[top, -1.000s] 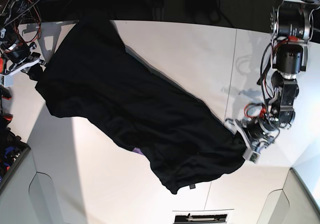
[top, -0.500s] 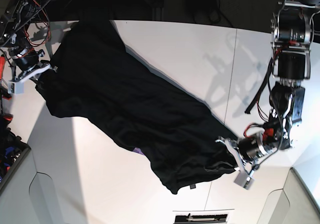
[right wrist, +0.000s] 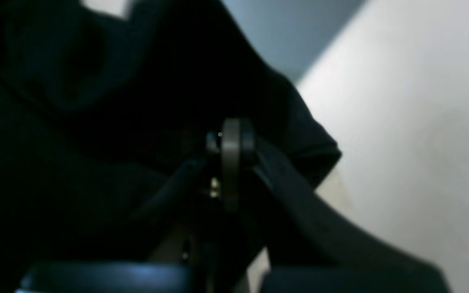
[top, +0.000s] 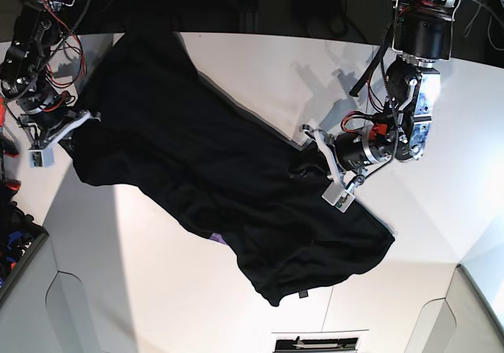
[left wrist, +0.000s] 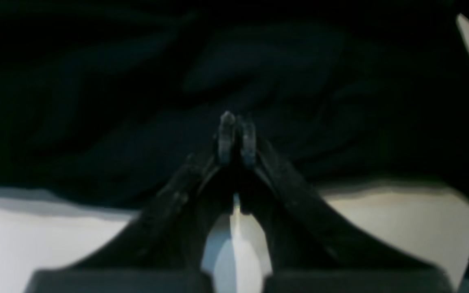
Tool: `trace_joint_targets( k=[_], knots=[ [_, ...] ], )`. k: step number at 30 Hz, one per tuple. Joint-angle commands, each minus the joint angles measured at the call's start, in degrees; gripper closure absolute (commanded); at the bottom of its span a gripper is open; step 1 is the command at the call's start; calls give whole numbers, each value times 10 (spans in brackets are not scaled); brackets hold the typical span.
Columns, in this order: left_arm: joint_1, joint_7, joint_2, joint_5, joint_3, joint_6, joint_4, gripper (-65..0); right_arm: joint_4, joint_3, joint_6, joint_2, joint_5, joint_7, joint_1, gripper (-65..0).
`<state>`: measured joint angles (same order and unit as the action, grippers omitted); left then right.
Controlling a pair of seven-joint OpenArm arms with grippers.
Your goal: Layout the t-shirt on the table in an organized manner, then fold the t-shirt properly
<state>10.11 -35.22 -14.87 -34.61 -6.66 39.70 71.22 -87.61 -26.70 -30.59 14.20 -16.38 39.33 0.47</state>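
The black t-shirt (top: pixel 197 164) lies crumpled in a diagonal band across the white table (top: pixel 157 290), from the far left to the near right. A sliver of purple (top: pixel 219 237) peeks out at its lower edge. My left gripper (top: pixel 313 162) is at the shirt's right edge, shut and empty above the cloth. In the left wrist view its fingertips (left wrist: pixel 227 136) are pressed together above black fabric (left wrist: pixel 136 101). My right gripper (top: pixel 72 131) is shut on the shirt's left corner. The right wrist view shows black cloth (right wrist: pixel 96 122) wrapped around its shut fingertips (right wrist: pixel 230 142).
Cables and red-wired hardware (top: pixel 39 22) crowd the far left corner, and dark gear (top: pixel 12 243) sits off the left edge. A thin seam (top: pixel 362 117) crosses the table at the right. Cut-out corners (top: pixel 71 306) and a vent-like slot (top: pixel 315 343) mark the near edge.
My left arm has swung from the shirt's near right corner up towards the middle of its right edge. The right gripper has shifted slightly along the left corner, still shut.
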Motion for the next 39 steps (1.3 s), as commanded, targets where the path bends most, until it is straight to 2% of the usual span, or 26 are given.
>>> trace_joint_targets(
  k=[1,6,12,16,20,23,30,35,39],
  knots=[
    [16,16,3,-10,3,3,-6,-13,-9,0,0,5,-12,-16,1,0],
    [25,29,21,36,3,3,-74,-13,-9,0,6,2,-22,-16,-42,0],
    [49,38,13,62,3,3,-91,-13,-9,11,3,-1,-91,-14,-77,0],
    [71,37,-4,68,3,3,-91,-13,-9,36,3,-8,-139,-9,-105,0],
    [104,37,-15,72,3,3,-91,-13,-9,73,-16,-43,-155,3,-115,0],
    [127,37,-12,76,3,3,-91,-13,-9,101,-18,-73,-177,4,-118,0],
    [155,31,-15,76,3,3,-92,-13,-26,171,-21,-148,-174,3,-116,0],
    [156,23,-31,33,3,3,-89,-13,-87,181,-20,-166,-152,1,-116,0],
    [151,-31,-61,-47,3,3,-62,-13,-161,171,-19,-165,-125,1,-116,0]
  ],
)
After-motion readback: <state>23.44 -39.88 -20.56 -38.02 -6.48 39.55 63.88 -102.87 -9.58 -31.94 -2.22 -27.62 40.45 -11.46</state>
